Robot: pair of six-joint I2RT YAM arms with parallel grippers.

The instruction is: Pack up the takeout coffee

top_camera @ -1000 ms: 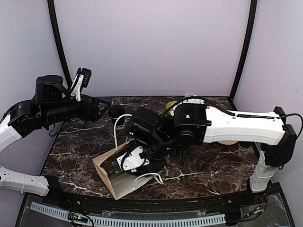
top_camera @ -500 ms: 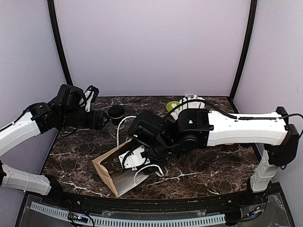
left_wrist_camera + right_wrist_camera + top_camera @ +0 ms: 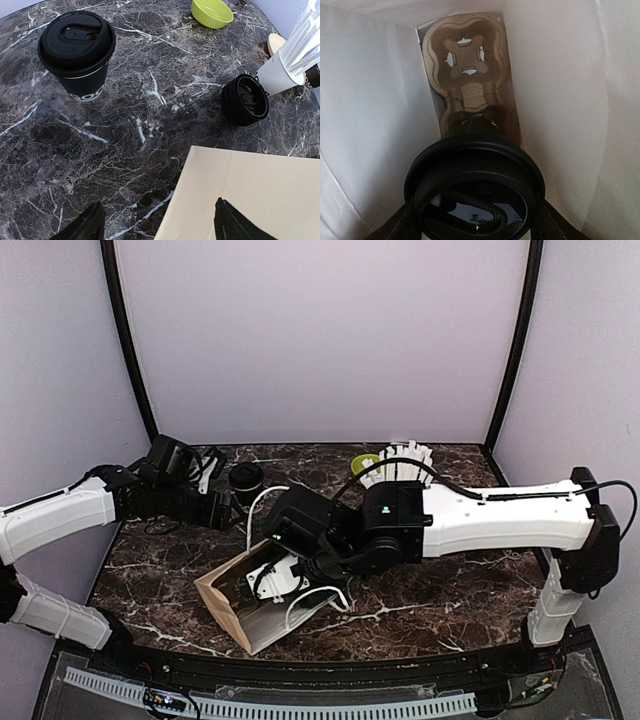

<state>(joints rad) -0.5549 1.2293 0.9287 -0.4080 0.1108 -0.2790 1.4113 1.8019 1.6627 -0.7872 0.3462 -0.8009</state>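
One takeout coffee (image 3: 77, 47), a black lidded cup, stands upright on the marble table (image 3: 150, 125); in the top view this cup (image 3: 245, 480) is at the back left. My left gripper (image 3: 158, 202) is open and empty, low over the table short of that cup, one finger above the bag's edge. A second lidded cup (image 3: 475, 190) is inside the paper bag (image 3: 235, 605), and my right gripper (image 3: 475, 220) is shut on it. Its base is over a cardboard cup carrier (image 3: 465, 60) at the bag's bottom. The right gripper (image 3: 268, 580) is reached into the bag's mouth.
A green bowl (image 3: 212, 12) sits at the back. A stack of black lids (image 3: 245, 99) lies beside a white cup of white plastic utensils. The bag's flat side (image 3: 250, 195) is right of the left gripper. The bag's white handles (image 3: 315, 610) hang loose.
The left arm has come down from high at the back left to just above the table beside the standing cup. The right gripper with its cup has moved a little deeper into the bag.
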